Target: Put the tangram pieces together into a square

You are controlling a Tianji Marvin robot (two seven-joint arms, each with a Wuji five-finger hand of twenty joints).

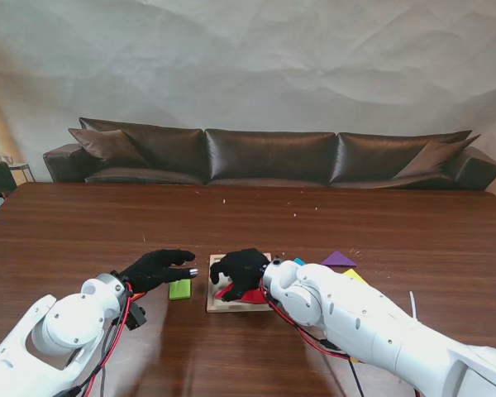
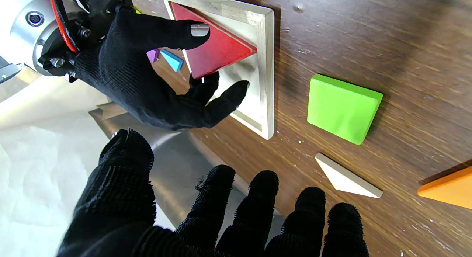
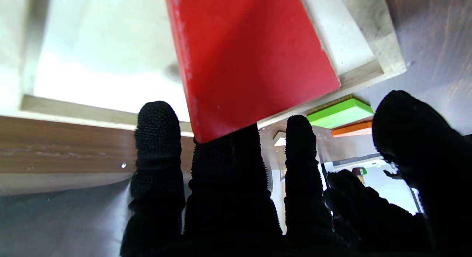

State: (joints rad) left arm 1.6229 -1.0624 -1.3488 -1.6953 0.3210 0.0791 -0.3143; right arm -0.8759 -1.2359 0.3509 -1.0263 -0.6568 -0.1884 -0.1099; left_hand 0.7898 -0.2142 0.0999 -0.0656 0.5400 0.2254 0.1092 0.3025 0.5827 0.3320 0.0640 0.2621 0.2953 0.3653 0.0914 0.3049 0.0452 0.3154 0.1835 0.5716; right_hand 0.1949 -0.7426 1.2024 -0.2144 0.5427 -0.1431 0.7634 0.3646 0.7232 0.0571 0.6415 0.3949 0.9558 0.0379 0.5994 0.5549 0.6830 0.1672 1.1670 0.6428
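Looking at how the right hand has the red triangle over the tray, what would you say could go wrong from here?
1. The red triangle looks tilted, with one corner over the wooden tray's rim; it may jam instead of seating flat.
2. The right hand seems to hold it only by fingertips, so it could slip.
3. The left hand hovers open beside the green square and could knock it.

Right hand (image 1: 241, 269) apparently touches red piece (image 1: 250, 294) in tray (image 1: 215, 304).

table (image 1: 83, 223): dark wood | on it: wooden tray (image 1: 212, 299), green square (image 1: 180, 289), purple triangle (image 1: 339, 259)
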